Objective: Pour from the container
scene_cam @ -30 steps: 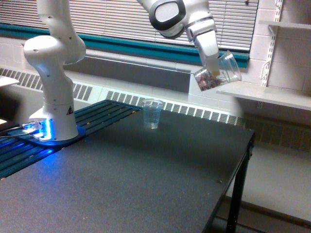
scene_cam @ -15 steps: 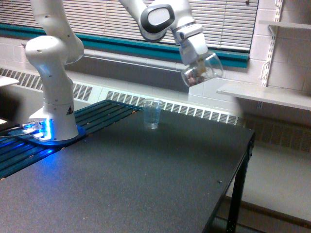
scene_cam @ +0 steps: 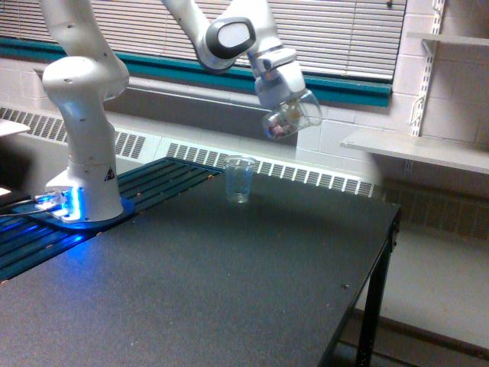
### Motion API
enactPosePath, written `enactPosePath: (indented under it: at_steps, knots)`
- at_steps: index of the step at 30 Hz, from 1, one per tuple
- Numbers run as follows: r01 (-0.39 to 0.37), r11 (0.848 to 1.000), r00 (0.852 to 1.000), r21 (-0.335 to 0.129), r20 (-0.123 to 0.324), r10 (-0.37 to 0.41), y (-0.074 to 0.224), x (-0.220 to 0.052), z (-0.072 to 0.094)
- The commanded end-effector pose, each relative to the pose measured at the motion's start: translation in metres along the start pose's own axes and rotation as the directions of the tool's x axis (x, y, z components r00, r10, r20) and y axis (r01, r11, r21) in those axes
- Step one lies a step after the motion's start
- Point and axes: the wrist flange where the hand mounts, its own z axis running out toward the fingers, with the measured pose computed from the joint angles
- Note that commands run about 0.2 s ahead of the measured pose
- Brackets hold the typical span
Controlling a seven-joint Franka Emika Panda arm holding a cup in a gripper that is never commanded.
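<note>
A white robot arm (scene_cam: 80, 115) stands on a round base lit with blue light at the exterior view's left. It reaches up and across to a white gripper (scene_cam: 281, 95) held high in the air in front of closed window blinds (scene_cam: 336, 30).

The gripper clasps a wide clear glass mug (scene_cam: 291, 117) with small reddish-brown and pale pieces showing through its wall. The mug hangs just under the gripper, well above the bench, and is tilted, with its mouth turned toward the exterior view's right and the pieces gathered at its lower side. The gripper fingers are hidden against the mug, so how far apart they sit cannot be made out, but the mug is plainly carried by them.

Below the gripper and a little toward the exterior view's left stands a small clear plastic cup (scene_cam: 240, 179) without a handle. It is upright on the far part of a dark, speckled bench (scene_cam: 229, 283), well apart from the mug. The cup is empty.

Farther below the gripper, behind the bench, a long white vented heater cover (scene_cam: 306, 174) runs along the wall. Level with the gripper's underside, toward the exterior view's right, a pale wall shelf (scene_cam: 416, 150) juts out from a painted block wall. Dark slatted panels (scene_cam: 153, 183) lie beside the arm's base, far to the exterior view's left of the gripper.
</note>
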Motion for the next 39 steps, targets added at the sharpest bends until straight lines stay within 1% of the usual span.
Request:
enactPosePath:
  at_steps: [1, 5, 19, 25, 32, 39]
  knots:
    - [0.061, 0.998, 0.998, 0.004, 0.002, -0.061, -0.009, -0.027, -0.004]
    - [0.081, 0.997, 0.997, -0.004, 0.006, -0.081, -0.008, -0.041, -0.006]
    - [0.134, 0.991, 0.99, 0.013, 0.048, -0.134, -0.007, -0.083, -0.011]
    - [0.164, 0.986, 0.984, 0.024, 0.069, -0.165, -0.011, -0.102, -0.013]
    - [0.178, 0.983, 0.98, 0.037, 0.088, -0.18, -0.014, -0.117, -0.015]
    - [0.212, 0.976, 0.97, 0.04, 0.11, -0.215, -0.019, -0.135, -0.018]
